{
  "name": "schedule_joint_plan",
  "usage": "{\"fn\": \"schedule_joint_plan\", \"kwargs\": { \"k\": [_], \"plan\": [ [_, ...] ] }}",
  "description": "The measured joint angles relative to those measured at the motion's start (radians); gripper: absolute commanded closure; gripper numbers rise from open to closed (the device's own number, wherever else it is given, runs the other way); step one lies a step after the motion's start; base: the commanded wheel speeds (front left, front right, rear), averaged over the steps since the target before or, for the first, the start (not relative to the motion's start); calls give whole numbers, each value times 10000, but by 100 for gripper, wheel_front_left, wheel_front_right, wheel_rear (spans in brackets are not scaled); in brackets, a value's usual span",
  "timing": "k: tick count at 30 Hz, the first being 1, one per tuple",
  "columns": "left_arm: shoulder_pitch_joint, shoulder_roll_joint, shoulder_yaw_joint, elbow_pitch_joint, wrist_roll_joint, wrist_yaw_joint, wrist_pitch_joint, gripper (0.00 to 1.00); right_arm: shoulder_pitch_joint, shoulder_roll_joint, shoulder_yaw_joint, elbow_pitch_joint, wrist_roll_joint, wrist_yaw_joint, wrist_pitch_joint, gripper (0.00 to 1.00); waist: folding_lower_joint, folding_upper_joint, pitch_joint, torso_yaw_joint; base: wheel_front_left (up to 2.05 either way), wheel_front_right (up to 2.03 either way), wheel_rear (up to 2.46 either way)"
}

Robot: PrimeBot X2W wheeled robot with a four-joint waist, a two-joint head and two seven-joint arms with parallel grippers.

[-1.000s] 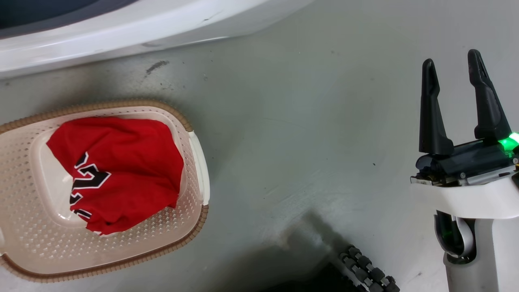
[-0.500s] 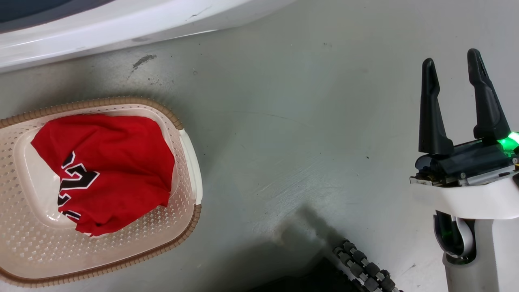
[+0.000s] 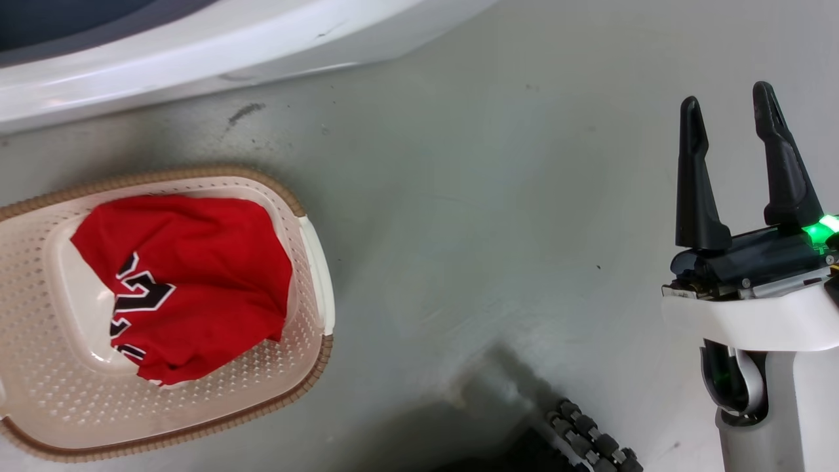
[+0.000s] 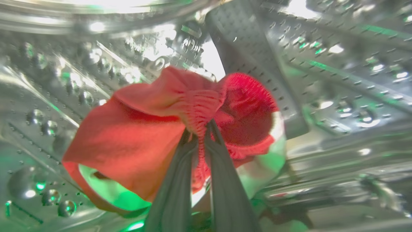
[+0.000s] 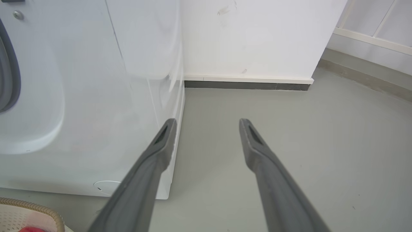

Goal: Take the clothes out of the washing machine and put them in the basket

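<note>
Inside the washing machine's perforated steel drum [image 4: 338, 64], my left gripper [image 4: 200, 130] is shut on a bunched red garment [image 4: 145, 135] with a white edge. A second red garment with black-and-white lettering [image 3: 180, 288] lies in the cream basket [image 3: 308, 328] on the floor at the left of the head view. The washing machine's white front [image 3: 196, 46] runs along the top there and fills the left of the right wrist view [image 5: 80, 80]. My right gripper [image 3: 727, 108] stands open over bare floor at the right, holding nothing; its fingers are also spread in its wrist view [image 5: 207, 124].
Grey floor [image 3: 491, 196] lies between the basket and my right arm. A black ridged wheel of my base [image 3: 590, 439] shows at the bottom. A white wall with a dark skirting strip [image 5: 248, 85] stands beyond the machine's corner. The basket's rim [image 5: 35, 206] shows at lower left.
The head view has shifted slightly, so the basket and machine edge sit a little differently in it. The right gripper stays open in the same pose.
</note>
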Motion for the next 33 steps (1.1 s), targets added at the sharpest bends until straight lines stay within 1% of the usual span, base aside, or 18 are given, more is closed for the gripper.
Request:
{"fn": "schedule_joint_plan", "kwargs": {
  "k": [5, 10, 19, 24, 25, 30, 33],
  "plan": [
    [620, -219, -15, -21, -199, 0, -1147, 100, 4, 2, -19, 86, -194, 0, 0, 0, -1, 0, -451, 190, 0, 0, 0],
    [1359, -669, 23, -40, -562, 0, -2291, 100, 52, 2, -102, 184, -384, -2, 0, 0, -1, 0, -1052, 472, 0, 0, 0],
    [3257, -1396, -153, -205, -1202, 0, -4289, 100, 651, 4, -58, 477, -886, 0, 0, 0, -2, 0, -2447, 1073, 0, 0, 0],
    [4433, -1626, -123, -274, -1616, 0, -5319, 100, 976, 6, -19, 621, -1057, 0, 0, 0, -2, 0, -3274, 1381, 0, 0, 0],
    [4897, -1693, -69, -291, -1768, 0, -5733, 100, 1113, 6, 0, 663, -1083, -2, 0, 0, -2, 0, -3596, 1484, 0, 0, 0],
    [5893, -1801, -4, -554, -1931, 27, -6404, 100, 1417, 6, -6, 748, -1170, 0, 0, 0, -3, 1, -4330, 1704, 0, 0, 0],
    [6488, -1881, 102, -1024, -1987, 161, -6556, 100, 1623, 4, 4, 790, -1227, 0, -2, 0, -3, 1, -4735, 1839, 0, 0, 0]
  ]
}}
